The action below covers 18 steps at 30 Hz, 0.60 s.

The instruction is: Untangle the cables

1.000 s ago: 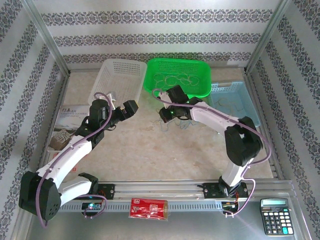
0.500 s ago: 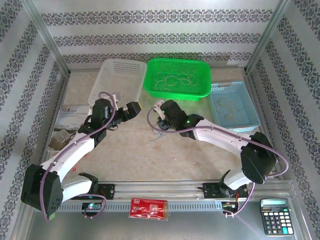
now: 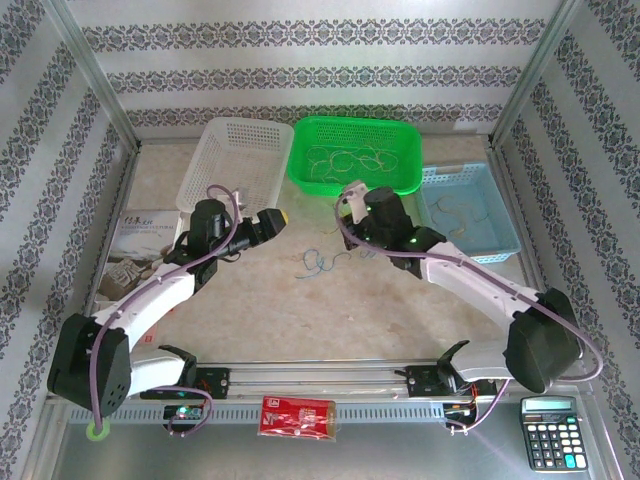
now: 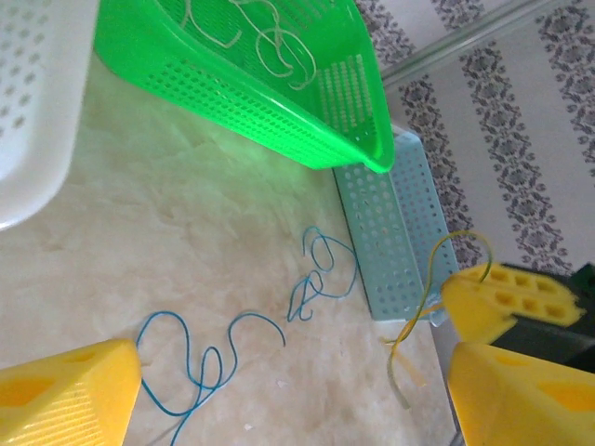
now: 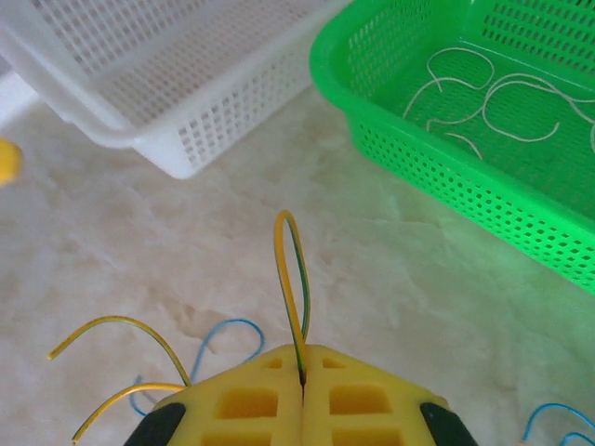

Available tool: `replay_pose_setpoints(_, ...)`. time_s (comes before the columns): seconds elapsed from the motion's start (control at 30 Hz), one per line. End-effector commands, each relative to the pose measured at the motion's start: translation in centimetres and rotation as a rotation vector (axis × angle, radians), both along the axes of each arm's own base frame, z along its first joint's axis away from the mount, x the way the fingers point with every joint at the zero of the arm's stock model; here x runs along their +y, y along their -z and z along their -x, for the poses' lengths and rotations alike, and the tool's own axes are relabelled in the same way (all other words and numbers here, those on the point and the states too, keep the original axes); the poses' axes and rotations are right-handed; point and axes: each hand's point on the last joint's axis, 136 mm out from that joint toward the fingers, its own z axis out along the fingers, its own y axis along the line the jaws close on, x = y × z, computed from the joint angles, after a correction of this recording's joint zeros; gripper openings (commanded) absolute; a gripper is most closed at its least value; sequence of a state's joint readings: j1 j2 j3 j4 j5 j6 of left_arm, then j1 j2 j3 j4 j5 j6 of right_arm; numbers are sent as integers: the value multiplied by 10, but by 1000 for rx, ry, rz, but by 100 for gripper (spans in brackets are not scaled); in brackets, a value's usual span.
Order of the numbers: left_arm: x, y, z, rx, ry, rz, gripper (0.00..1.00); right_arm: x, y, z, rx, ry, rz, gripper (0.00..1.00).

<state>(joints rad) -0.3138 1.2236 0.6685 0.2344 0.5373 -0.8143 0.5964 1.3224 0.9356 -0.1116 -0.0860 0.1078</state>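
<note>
My right gripper (image 3: 351,203) (image 5: 302,370) is shut on a thin yellow-and-green cable (image 5: 296,279), pinched as a loop with its two ends trailing left. It hangs above the table in front of the green basket (image 3: 350,184). Two blue cables (image 3: 322,262) lie curled on the table below and left of it, shown as separate squiggles (image 4: 214,358) in the left wrist view. My left gripper (image 3: 276,219) (image 4: 288,400) stands open and empty just left of the blue cables, facing the held cable (image 4: 423,307). Cream cables (image 3: 350,158) lie in the green basket.
An empty white basket (image 3: 215,170) stands at the back left, and a light blue basket (image 3: 500,245) with a few thin wires at the right. Papers (image 3: 135,235) lie at the left edge. A red packet (image 3: 298,415) and a calculator (image 3: 553,432) sit on the near rail.
The right gripper has swung right and back with the yellow-green cable, pulling it clear of the blue cables, which stay on the table. The left gripper edged slightly right.
</note>
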Motion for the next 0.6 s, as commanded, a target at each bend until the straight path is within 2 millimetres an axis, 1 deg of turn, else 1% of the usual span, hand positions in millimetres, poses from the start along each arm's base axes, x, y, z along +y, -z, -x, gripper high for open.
replay_pose_setpoints(0.0,-16,-25,3,-82,81,97,82,17,-21,15,67,-80,-213,0)
replay_pose_setpoints(0.13,-31,-38,7,-120,123,157,78,13,-28,15,81,-75,-272,0)
replay_pose_setpoints(0.27,-48,-51,11,-147,158,213,74,11,-29,16,86,-73,-284,0)
replay_pose_setpoints(0.43,-68,-56,14,-151,198,249,68,11,-27,16,97,-71,-291,0)
replay_pose_setpoints(0.57,-77,-57,14,-158,213,258,64,11,-26,16,98,-72,-294,0)
